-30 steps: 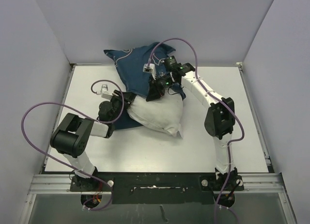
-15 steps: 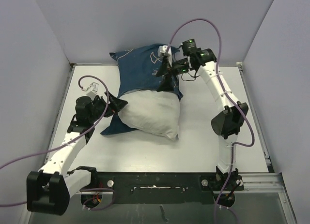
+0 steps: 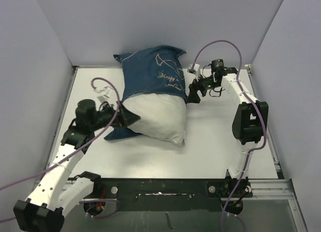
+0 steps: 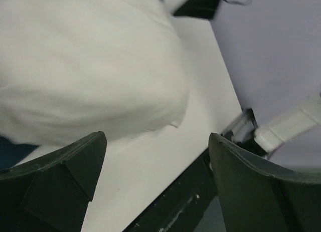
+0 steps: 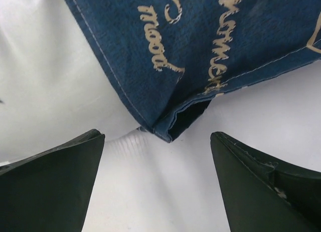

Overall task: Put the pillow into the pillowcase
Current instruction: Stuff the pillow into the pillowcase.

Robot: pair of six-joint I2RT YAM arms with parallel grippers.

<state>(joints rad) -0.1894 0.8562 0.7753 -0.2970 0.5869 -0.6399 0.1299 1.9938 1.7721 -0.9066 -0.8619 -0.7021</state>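
A: Where to look for the pillow point(image 3: 158, 119)?

B: On the bench point(image 3: 215, 142), about the middle. Far half tucked inside the pillowcase point(image 3: 150, 71), near half bare, white and bulging toward the arms.

A: And the pillowcase itself?

B: Navy, with cream script and whale outlines. Reaches back nearly to the rear wall. Peeks out again as a blue flap from under the pillow's left side.

A: Left pincer point(image 3: 133, 118)?

B: Spread wide, gripping nothing. Sits at the pillow's left edge, high over the bench. Hard to say from above whether touching the cloth or just shy of it. Seen from its own wrist: only bare bench between the two dark fingers point(image 4: 60, 172), with the white bulk of the pillow point(image 4: 90, 66) just ahead.

A: Right pincer point(image 3: 193, 94)?

B: Also wide open, empty. Hangs just right of the pillowcase's near right corner, well above the bench.

A: Any contact there?

B: None visible. From that wrist: the hemmed corner of the pillowcase point(image 5: 200, 51) ahead of the gap, clear of both fingers point(image 5: 45, 182). White on the left beside the blue edge, either pillow or bench, impossible to tell.
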